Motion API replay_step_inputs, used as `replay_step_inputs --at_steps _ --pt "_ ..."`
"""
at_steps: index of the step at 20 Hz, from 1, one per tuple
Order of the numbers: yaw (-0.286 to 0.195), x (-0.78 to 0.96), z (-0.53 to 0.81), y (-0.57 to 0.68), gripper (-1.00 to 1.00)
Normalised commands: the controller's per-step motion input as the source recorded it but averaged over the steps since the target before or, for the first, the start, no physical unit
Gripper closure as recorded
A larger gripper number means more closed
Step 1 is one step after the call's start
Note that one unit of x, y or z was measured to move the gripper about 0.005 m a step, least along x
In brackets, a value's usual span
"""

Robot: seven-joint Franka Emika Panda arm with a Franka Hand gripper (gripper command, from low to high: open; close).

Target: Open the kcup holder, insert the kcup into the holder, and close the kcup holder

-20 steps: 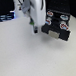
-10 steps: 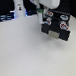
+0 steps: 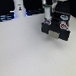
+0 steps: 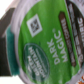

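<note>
Hanging over the holder [image 3: 56, 27], the gripper [image 3: 47, 20] sits at the unit's end toward the exterior view's left, low and close to its top. The holder is a black boxy unit on the pale worktop [image 3: 27, 57], set toward the exterior view's right, with a grey panel facing the camera and small pods with red tops showing on its upper side [image 3: 63, 27]. At this size the exterior view does not show whether the drawer is open.

The wrist view is almost filled by the kcup [image 4: 44, 42]: its green foil lid faces the camera, tilted, with "DARK MAGIC" in white letters, a small square code and a white rim around the edge. A dark brown patch [image 4: 67, 20] lies beyond the lid. The pod is so close to the wrist camera that it appears to be carried by the fingers, and a finger is visible there at the left edge, pressed against the pod, so the fingers are closed on it.

A white upright post [image 3: 18, 7] stands at the back of the worktop, well apart from the holder, toward the exterior view's left.
</note>
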Motion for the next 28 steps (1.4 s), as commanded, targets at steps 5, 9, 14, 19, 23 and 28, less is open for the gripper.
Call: replay_step_inputs --at_steps 5,9,14,19,23,28 --pt "0.012 0.27 0.17 0.67 1.00" --pt "0.034 0.15 0.03 0.60 1.00" --pt "0.030 0.11 -0.05 0.38 1.00" --pt "0.023 0.07 -0.11 0.17 1.00" --pt "0.016 0.25 -0.10 0.11 1.00" --pt "0.017 0.04 -0.20 0.06 1.00"
